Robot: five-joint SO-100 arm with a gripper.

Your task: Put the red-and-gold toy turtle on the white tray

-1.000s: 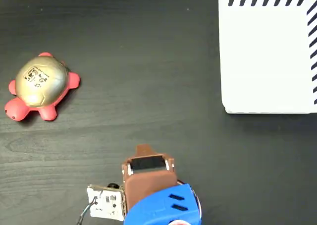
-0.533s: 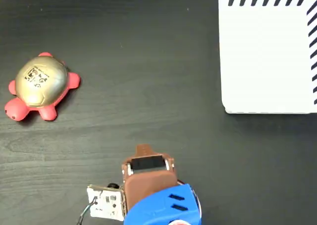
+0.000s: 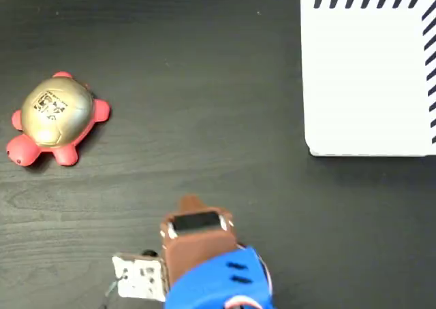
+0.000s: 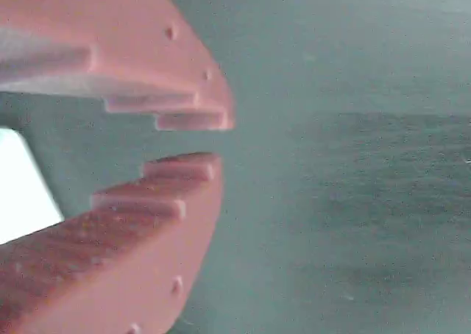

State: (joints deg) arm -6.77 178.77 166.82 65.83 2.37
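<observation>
Turtle [image 3: 53, 119] sits on the dark table [image 3: 204, 84] at the left of the fixed view, gold shell up with its black mark showing, coral-red head and legs spread flat on the wood. White tray [image 3: 368, 71] lies in the upper right corner of that view, well apart from the turtle, with black diagonal stripes along its top and right edges; nothing rests on it. The arm [image 3: 211, 282], brown and blue, stands at the bottom centre, between the two but lower in the picture, touching neither. In the wrist view the gripper [image 4: 197, 143] hangs over bare table with its ridged reddish fingers [image 4: 147, 224] slightly parted, a narrow gap between the tips and nothing between them.
</observation>
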